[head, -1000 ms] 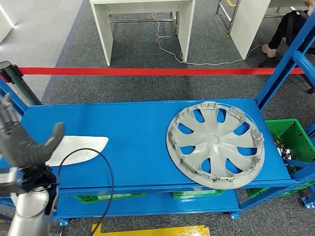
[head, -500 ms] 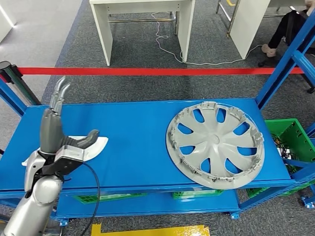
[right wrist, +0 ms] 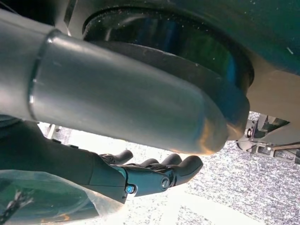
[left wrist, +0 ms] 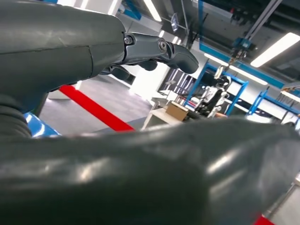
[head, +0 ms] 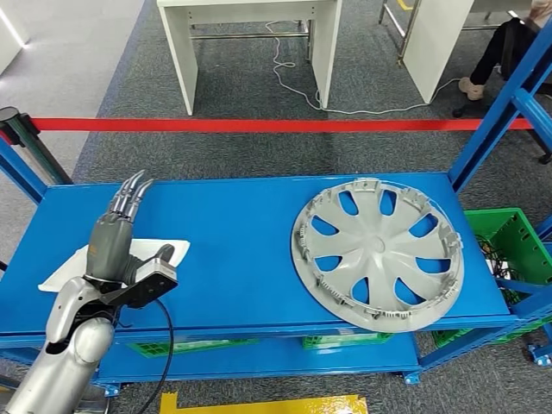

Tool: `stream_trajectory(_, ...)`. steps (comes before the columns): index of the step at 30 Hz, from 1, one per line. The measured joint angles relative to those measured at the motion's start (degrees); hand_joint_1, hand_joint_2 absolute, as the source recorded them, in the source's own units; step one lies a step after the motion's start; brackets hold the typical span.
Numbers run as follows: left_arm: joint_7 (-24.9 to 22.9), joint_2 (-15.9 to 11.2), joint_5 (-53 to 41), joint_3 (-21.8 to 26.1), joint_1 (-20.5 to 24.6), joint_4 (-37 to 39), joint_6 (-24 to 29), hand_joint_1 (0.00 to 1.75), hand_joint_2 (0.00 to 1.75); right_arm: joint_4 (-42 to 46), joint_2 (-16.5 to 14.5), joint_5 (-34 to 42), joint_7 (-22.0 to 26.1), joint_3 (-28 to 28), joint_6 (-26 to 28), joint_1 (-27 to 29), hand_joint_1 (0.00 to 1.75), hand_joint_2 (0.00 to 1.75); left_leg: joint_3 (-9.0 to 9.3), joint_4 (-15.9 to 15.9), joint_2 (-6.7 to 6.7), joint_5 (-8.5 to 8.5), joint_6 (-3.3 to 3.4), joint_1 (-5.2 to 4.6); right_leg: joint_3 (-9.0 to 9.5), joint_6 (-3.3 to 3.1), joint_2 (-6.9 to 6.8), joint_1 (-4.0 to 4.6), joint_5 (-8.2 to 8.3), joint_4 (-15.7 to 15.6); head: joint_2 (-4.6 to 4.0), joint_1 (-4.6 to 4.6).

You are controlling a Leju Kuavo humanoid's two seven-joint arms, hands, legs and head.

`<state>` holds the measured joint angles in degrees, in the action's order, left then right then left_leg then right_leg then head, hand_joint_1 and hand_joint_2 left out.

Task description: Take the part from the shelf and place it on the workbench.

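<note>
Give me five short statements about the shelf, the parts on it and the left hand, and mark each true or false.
1. The round grey plastic wheel cover lies on the blue metal shelf. True.
2. The left hand grips the wheel cover. False: it is over the flat white plastic part, far from the cover.
3. The left hand's fingers are extended. True.
4. The red floor tape runs in front of the shelf. False: it runs behind.
5. The green plastic crate sits on the shelf top. False: it is beside, lower.

Even overhead light keeps the head view bright and sharp, shadows faint. Ceiling strip lights (left wrist: 276,49) glare in the left wrist view; the left hand (left wrist: 106,154) blurs close up.
</note>
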<state>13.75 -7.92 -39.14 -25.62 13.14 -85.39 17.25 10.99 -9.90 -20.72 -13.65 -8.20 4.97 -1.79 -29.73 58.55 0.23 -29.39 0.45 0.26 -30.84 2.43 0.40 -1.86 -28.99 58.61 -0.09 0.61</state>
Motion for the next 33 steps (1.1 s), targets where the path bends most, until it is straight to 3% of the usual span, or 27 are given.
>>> stream_trajectory(11, -2.8, -0.4, -7.2, 0.6, -4.4, 2.1, 3.1, 0.00, 0.00, 0.0, 0.0, -0.4, -1.3, 0.0, 0.2, 0.0, 0.00, 0.00, -0.02, 0.0, 0.01, 0.00, 0.00, 0.00, -0.02, 0.00, 0.00, 0.00, 0.00, 0.0, 0.00, 0.00)
stream_trajectory(15, -3.0, -0.2, -7.7, 0.8, -5.5, 3.2, 3.4, 0.00, 1.75, 0.0, 0.0, -0.8, -1.5, 0.0, 0.6, 0.0, 0.00, 0.00, -0.02, 0.0, 0.01, 0.00, 0.00, 0.00, -0.02, 0.00, -0.01, 0.00, 0.00, 0.0, 0.00, 0.00)
stream_trajectory(33, -2.5, 1.0, -8.2, 1.9, -6.9, 6.9, 3.4, 0.00, 1.75, 0.0, 0.0, -2.4, -3.6, 0.0, 2.1, -0.2, 0.00, 0.00, -0.02, 0.0, 0.00, 0.01, 0.00, 0.00, -0.02, 0.00, -0.03, 0.00, 0.00, 0.0, 0.00, 0.00)
